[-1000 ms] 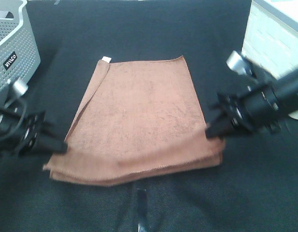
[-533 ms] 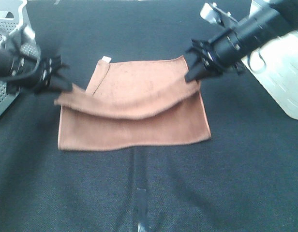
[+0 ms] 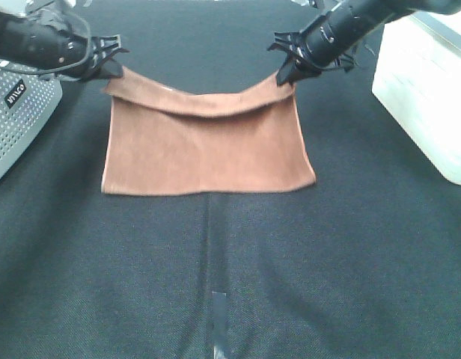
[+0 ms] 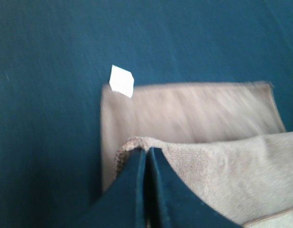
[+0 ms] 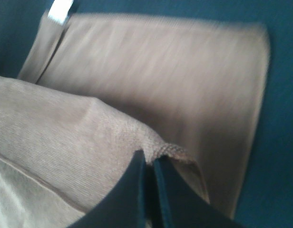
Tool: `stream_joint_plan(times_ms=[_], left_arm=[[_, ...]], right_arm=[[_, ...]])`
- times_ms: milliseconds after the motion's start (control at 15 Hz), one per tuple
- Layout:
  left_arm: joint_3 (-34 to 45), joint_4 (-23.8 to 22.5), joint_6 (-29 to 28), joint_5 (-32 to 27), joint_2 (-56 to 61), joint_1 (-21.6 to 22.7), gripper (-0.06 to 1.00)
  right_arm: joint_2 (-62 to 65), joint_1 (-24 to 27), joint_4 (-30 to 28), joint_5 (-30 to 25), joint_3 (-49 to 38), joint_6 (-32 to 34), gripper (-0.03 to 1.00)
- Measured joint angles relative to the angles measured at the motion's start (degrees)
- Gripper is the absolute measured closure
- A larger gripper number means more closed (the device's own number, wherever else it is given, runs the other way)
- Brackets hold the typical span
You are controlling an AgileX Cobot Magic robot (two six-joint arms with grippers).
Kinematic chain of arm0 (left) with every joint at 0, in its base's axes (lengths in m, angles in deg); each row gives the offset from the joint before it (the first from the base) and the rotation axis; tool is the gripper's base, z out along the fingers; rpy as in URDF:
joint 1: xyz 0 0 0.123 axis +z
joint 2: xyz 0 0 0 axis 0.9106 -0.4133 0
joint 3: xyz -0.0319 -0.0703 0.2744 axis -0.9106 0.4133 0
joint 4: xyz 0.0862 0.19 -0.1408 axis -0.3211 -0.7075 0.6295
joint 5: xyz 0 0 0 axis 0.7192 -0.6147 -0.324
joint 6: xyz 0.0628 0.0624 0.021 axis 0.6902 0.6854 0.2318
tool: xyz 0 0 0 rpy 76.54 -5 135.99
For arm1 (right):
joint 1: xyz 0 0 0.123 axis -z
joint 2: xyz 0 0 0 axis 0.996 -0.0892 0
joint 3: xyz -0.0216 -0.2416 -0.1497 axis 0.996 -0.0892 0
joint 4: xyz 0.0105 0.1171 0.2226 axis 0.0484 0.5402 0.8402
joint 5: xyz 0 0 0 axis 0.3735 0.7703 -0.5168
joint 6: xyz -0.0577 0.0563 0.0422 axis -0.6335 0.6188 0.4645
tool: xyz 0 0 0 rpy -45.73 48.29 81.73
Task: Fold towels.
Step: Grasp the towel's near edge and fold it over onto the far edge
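The rust towel (image 3: 204, 153) lies on the black table, folded over on itself, its near folded edge flat and its far edge lifted. My left gripper (image 3: 114, 71) is shut on the far left corner of the top layer. My right gripper (image 3: 285, 75) is shut on the far right corner. The edge sags between them. In the left wrist view the towel (image 4: 218, 156) is pinched by the shut gripper (image 4: 147, 156), with the white tag (image 4: 122, 80) on the layer below. In the right wrist view the gripper (image 5: 149, 164) pinches the hem of the towel (image 5: 80, 133), and the tag (image 5: 61, 10) shows.
A grey perforated basket (image 3: 17, 112) stands at the left edge, close to my left arm. A white box (image 3: 432, 97) stands at the right edge. A strip of tape (image 3: 218, 318) marks the table's front middle.
Both grippers have carried the towel's near edge up and over to the far edge, folding the towel in half. The fold line now lies at the front.
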Motion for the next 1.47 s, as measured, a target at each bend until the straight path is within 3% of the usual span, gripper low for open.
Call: stream_joint_plan(times_ms=[267,533,667,733,933,1067,1200,1267,1467], left_arm=[[-12.9,-0.9,0.0,4.4,-10.1,0.0,0.94],[-26.0,-0.9,0.0,5.3,-20.5,0.0,0.94],[-28.0,-0.9,0.0,5.5,-22.5,0.0,0.87],[-28.1,-0.9,0.0,5.6,-22.8,0.0,0.76],[-28.3,-1.9,0.0,4.1,-22.8,0.0,0.31],[-28.3,-3.4,0.0,0.6,-22.8,0.0,0.19],[-28.3,-5.4,-0.2,-5.6,-22.5,0.8,0.18],[-28.3,-6.9,-2.7,-12.0,-21.8,2.2,0.19],[-28.4,-12.3,-10.5,-22.6,-19.4,4.6,0.19]], right_arm=[[-9.9,0.8,-2.4,4.2,12.9,2.9,0.97],[-15.7,1.0,-2.5,13.3,14.2,2.5,0.97],[-16.0,1.0,-2.5,14.3,14.3,2.5,0.94],[-16.0,1.0,-2.5,15.1,14.3,2.5,0.85],[-15.9,1.0,-2.6,16.1,14.4,2.5,0.29],[-14.6,1.0,-5.2,12.8,14.4,2.5,0.14],[-12.3,1.0,-8.5,5.6,14.5,2.5,0.11],[-10.9,1.0,-10.0,0.1,14.6,2.5,0.11],[-10.0,1.0,-10.2,-10.5,14.6,4.8,0.10]])
